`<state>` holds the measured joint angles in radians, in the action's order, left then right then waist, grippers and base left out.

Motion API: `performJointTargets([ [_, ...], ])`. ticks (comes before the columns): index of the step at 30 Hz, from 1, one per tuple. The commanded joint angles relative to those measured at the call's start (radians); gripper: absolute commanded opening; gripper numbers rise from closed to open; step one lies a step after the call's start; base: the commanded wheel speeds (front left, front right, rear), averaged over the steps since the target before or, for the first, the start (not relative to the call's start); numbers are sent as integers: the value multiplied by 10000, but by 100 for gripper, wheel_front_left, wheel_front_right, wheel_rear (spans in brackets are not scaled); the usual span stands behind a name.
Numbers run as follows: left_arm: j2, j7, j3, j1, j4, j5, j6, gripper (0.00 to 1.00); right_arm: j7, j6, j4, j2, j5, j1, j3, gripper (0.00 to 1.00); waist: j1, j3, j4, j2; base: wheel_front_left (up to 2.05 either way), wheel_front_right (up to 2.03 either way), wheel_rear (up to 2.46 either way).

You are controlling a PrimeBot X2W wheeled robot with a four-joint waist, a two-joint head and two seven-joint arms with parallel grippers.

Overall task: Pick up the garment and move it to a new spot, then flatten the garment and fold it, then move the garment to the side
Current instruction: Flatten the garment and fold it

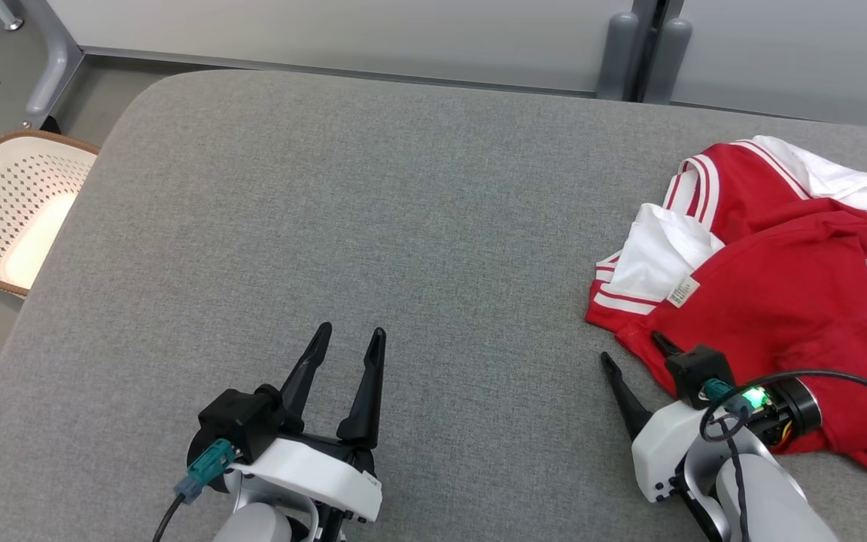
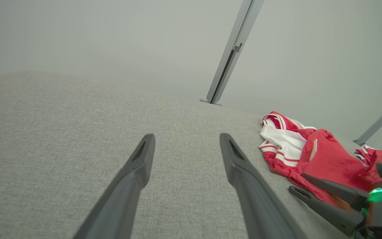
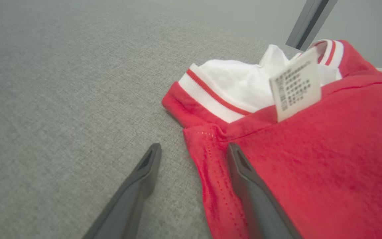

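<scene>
Though garment [image 1: 780, 301] is cropped rightward, right jaws gape astride its hem, left jaws gape empty.

Your head view looks steeply down on the grey fabric-covered table [image 1: 403, 226]. Your left wrist view sits low, facing across it toward the pale wall [image 2: 78, 33]. Your right wrist view hangs close over the crumpled red-and-white garment [image 3: 310, 166], which all three views share.

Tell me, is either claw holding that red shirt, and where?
Nothing is held: left gripper open; right gripper open, straddling the edge of the red shirt.
</scene>
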<state>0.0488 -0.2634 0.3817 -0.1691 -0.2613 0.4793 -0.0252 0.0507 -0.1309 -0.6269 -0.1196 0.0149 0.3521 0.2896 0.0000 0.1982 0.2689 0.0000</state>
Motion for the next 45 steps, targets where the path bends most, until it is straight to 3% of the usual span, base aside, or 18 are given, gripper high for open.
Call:
performJointTargets([
  [1, 38, -13, -1, -105, 9, 33, 39, 100, 58, 2, -41, -15, 8, 84, -17, 73, 0, 14, 13, 0, 0, 0, 0],
  [2, 39, -13, 8, -119, 8, 33, 54, 100, 86, 2, -184, -4, -12, 153, -26, 4, 0, 23, 19, 0, 0, 0, 0],
  [3, 38, -13, 18, -129, 8, 38, 67, 100, 121, 2, -317, -7, -8, 212, -13, 0, 0, 26, 20, 0, 0, 0, 0],
  [12, 38, -13, -183, -41, -72, -43, 110, 100, 663, 2, -410, 75, -68, 611, -41, 0, 0, -211, -449, 0, 0, 0, 0],
  [19, 41, -13, -389, 51, -66, -136, 59, 100, 178, 2, 1174, -289, -1055, 978, -430, 0, 0, -482, -1130, 0, 0, 0, 0],
  [24, 41, -13, -416, 67, -50, -173, 16, 100, -820, 2, 2563, -1061, -1869, 1200, -1805, 0, 0, -550, -1479, 0, 0, 0, 0],
  [29, 41, -12, -420, -67, -30, -156, -3, 100, -1728, 0, 2675, -1575, -1290, 1113, -4244, 0, 0, -505, -1582, 0, 0, 0, 0],
  [30, 41, -12, -412, -97, -29, -153, -6, 100, -1755, 0, 2629, -1526, -1074, 1113, -4703, 12, 0, -485, -1583, 0, 0, 0, 0],
  [31, 39, -12, -400, -124, -34, -157, -13, 100, -1793, 0, 2547, -1414, -854, 1114, -5116, 90, 0, -465, -1585, 0, 0, 0, 0],
  [32, 39, -12, -392, -150, -46, -162, -30, 100, -1811, 0, 2475, -1306, -609, 1091, -5387, 100, 0, -449, -1585, 0, 0, 0, 0],
  [40, 40, -12, -461, -219, -160, -300, -87, 100, -631, 2, 2801, -452, 463, 770, -4959, 100, 0, -446, -1612, 0, 0, 0, 0],
  [45, 41, -12, -478, -142, -217, -382, -142, 100, 162, 0, 3097, -9, 105, 257, -3607, 100, 0, -580, -1544, 0, 0, 0, 0],
])
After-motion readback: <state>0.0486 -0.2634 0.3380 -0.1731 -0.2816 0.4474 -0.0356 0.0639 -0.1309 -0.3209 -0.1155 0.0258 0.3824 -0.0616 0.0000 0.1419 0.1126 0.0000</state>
